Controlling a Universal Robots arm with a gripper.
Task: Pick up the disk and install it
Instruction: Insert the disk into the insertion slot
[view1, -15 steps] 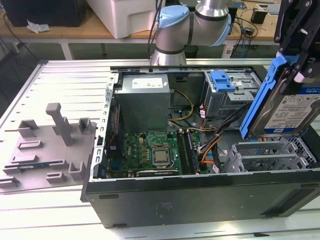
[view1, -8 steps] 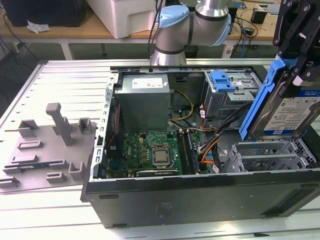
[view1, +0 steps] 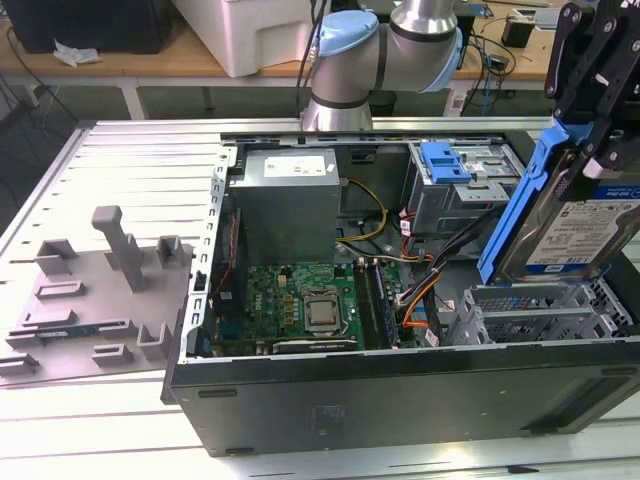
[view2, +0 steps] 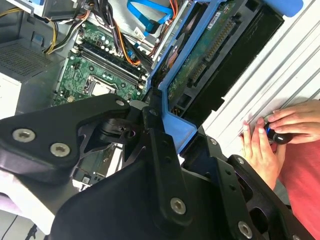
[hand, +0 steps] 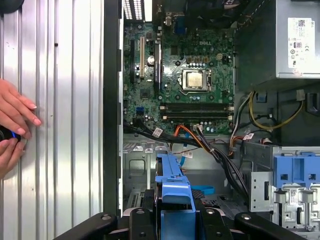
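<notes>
In the exterior view the disk (view1: 578, 232), a silver drive with a white-and-blue label and a blue frame (view1: 512, 205), hangs tilted on edge above the right end of the open computer case. My black gripper (view1: 592, 150) is shut on its upper part. Directly below it lies the silver drive bay (view1: 545, 312). The second wrist view shows the disk's green circuit side (view2: 200, 65) running away from the gripper (view2: 172, 127). In the first wrist view the blue frame (hand: 172, 185) sticks out from the gripper (hand: 172, 222) over the bay floor.
The case holds a green motherboard (view1: 300, 300), a grey power-supply box (view1: 290, 195), a drive cage with a blue latch (view1: 445, 165) and loose cables (view1: 415, 290). A grey plastic fixture (view1: 100, 290) lies at the exterior view's left. A person's hands (hand: 15, 125) rest on the ribbed table beside the case.
</notes>
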